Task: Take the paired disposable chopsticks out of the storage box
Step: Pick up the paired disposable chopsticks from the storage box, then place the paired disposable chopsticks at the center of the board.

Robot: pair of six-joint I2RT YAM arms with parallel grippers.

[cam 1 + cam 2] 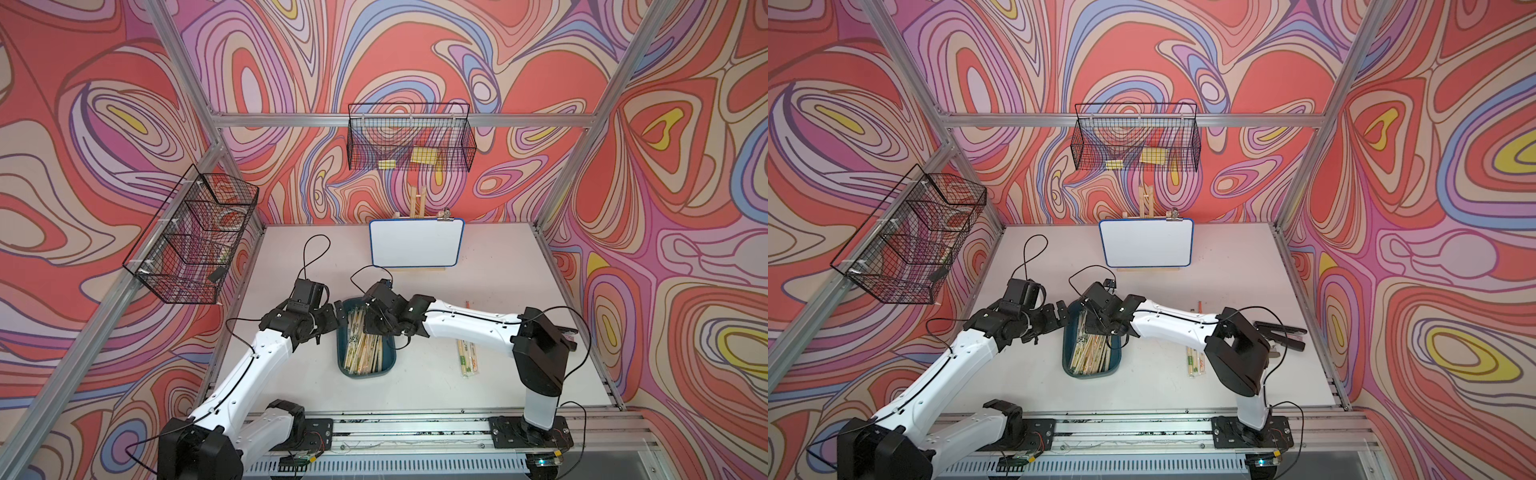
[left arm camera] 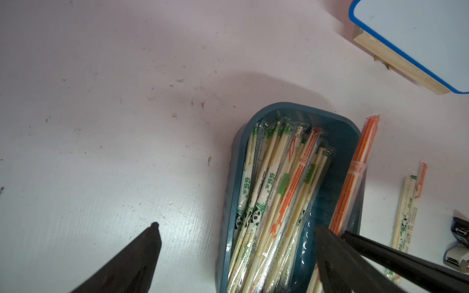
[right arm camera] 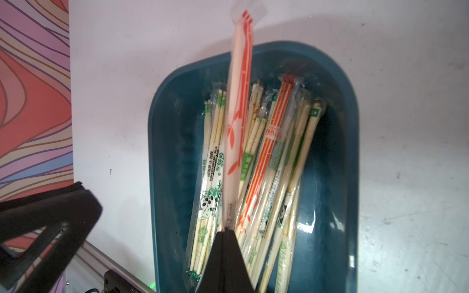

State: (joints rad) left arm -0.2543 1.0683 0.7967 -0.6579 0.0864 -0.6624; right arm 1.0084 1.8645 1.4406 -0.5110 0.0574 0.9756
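pale tabletop (image 1: 478, 291) rings storage box (image 3: 167, 165); right claw (image 3: 225, 229) pinches one chopstick pair (image 3: 237, 114).

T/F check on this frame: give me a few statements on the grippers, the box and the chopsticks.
1. The right gripper is shut on an orange-printed chopstick pair. True.
2. The left gripper is shut. False: its jaws stand open, holding nothing.
3. The storage box is empty. False: many sleeved pairs lie in it.
4. Wrapped pairs lie on the table outside the box. True.
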